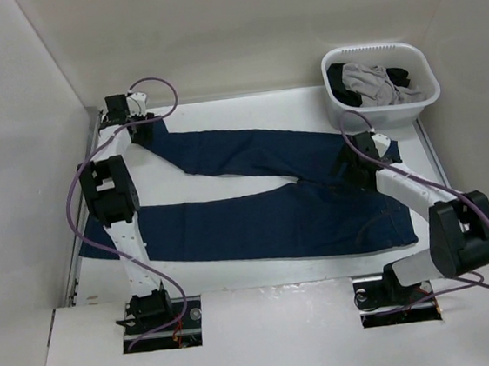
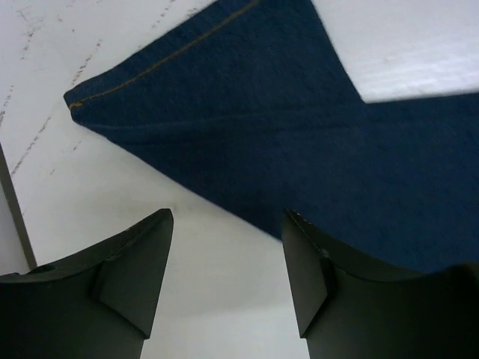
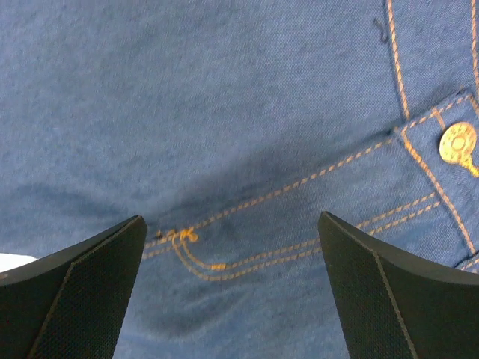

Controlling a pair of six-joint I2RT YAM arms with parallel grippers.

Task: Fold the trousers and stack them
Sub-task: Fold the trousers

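The dark navy jeans (image 1: 263, 194) lie flat and spread on the white table, legs to the left, waist at the right. My left gripper (image 1: 141, 131) is open over the far leg's cuff; in the left wrist view its fingers (image 2: 228, 277) frame bare table beside the hem (image 2: 247, 112), one finger over denim. My right gripper (image 1: 354, 164) is open just above the crotch and fly; the right wrist view shows orange stitching (image 3: 224, 254) between the jaws and a brass rivet (image 3: 458, 142).
A white laundry basket (image 1: 383, 107) at the back right holds a light grey garment (image 1: 372, 82) and a black one (image 1: 398, 74). White walls enclose the table on the left and back. The arm bases sit at the near edge.
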